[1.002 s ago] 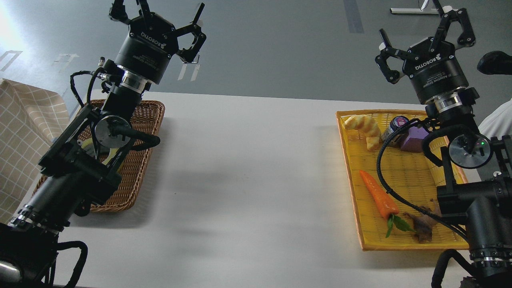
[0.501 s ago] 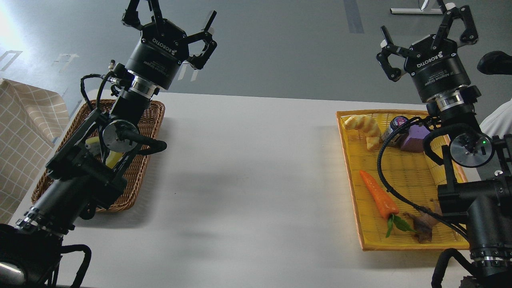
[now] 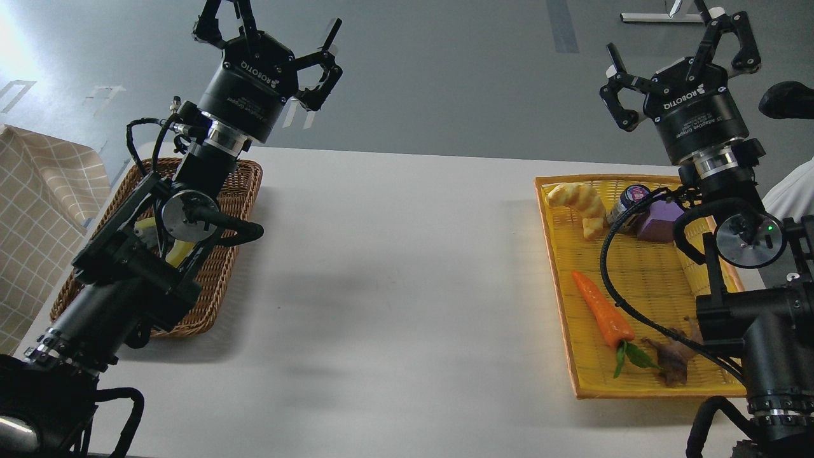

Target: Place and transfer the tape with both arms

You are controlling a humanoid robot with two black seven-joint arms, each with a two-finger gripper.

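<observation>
The tape [image 3: 177, 252] shows only as a yellow patch, with a paler bit to its left, inside the brown wicker basket [image 3: 238, 191] at the left; my left arm hides most of it. My left gripper [image 3: 267, 35] is raised high above the basket's far end, its fingers [image 3: 323, 60] spread open and empty. My right gripper [image 3: 677, 63] is raised above the far end of the yellow tray [image 3: 563, 299], fingers spread open and empty. Both point up and away from the table.
The yellow tray holds an orange carrot [image 3: 601, 310], a pale yellow croissant-like piece [image 3: 579, 202], a purple block [image 3: 658, 222], a small jar [image 3: 633, 194] and a brown item [image 3: 668, 356]. A checked cloth [image 3: 38, 210] lies at far left. The white table [image 3: 394, 273] lies between basket and tray.
My left gripper has barely moved. My right gripper has barely moved. Both stay open.
</observation>
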